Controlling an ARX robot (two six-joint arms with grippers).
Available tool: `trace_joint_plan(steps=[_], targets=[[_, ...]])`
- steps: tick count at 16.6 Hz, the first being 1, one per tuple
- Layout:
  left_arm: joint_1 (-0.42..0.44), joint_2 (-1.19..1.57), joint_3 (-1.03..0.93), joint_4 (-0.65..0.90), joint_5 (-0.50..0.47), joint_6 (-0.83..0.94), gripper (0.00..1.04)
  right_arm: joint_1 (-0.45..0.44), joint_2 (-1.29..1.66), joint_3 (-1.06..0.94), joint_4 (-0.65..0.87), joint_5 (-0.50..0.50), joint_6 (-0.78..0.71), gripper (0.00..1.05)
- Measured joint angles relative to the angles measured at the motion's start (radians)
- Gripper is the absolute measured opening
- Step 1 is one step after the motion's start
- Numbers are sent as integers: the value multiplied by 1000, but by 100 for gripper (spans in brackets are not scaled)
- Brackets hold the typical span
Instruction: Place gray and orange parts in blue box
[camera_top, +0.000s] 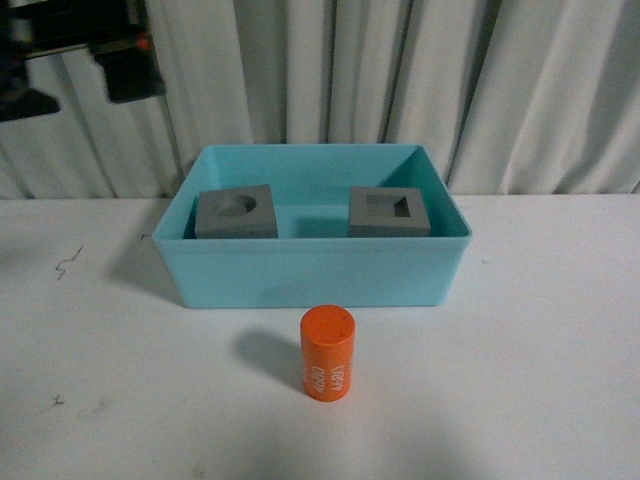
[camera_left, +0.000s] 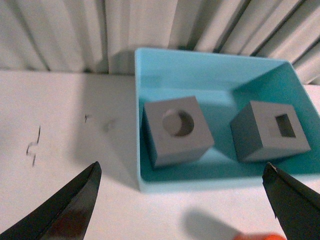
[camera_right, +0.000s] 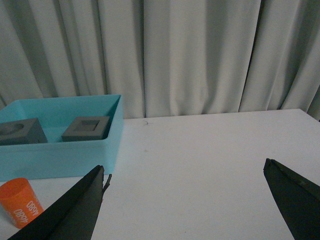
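Two gray parts already sit inside the large light blue plastic box (camera_top: 315, 272) in the front view. The matte gray cube with a round recess (camera_top: 236, 213) lies near the box's left wall, and the matte gray cube with a square recess (camera_top: 389, 212) lies toward its right side, the two well apart. The small orange cylinder (camera_top: 327, 353) with white lettering stands upright on the white bench (camera_top: 520, 390), outside the box and just in front of its near wall. A pleated pale curtain (camera_top: 400, 70) hangs behind, and dark arm hardware (camera_top: 100, 50) shows in the upper left corner, too cut off to tell more. In the left wrist view, the left end effector (camera_left: 181, 169) is spread wide with its dark fingers holding nothing, poised on the near side of the box (camera_left: 210, 75). Between the fingers show the gray cube with a round recess (camera_left: 177, 131) and the gray cube with a square recess (camera_left: 270, 132), both recesses facing up. A sliver of the orange cylinder (camera_left: 260, 237) shows at the frame's edge, and thin pen marks (camera_left: 34, 147) cross the bench beside the box. In the right wrist view, the right end effector (camera_right: 183, 167) is likewise spread wide and grips nothing, above the bench (camera_right: 210, 150) off to one side of the box (camera_right: 60, 157). Both cubes (camera_right: 20, 131) (camera_right: 87, 128) rest inside the box, and the orange cylinder (camera_right: 21, 202) stands outside it, close to one finger.
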Motion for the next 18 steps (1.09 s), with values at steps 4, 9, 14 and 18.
trace_joint_plan(steps=[4, 9, 14, 18], targets=[[89, -391, -463, 6, 28, -61, 97, 0, 0, 0, 0, 0, 0, 98], [163, -523, -755, 740, 19, 185, 36, 0, 0, 0, 0, 0, 0, 98], [174, -687, -866, 694, 33, 195, 2, 0, 0, 0, 0, 0, 0, 98], [174, -862, -904, 520, 32, 195, 2, 0, 0, 0, 0, 0, 0, 98]])
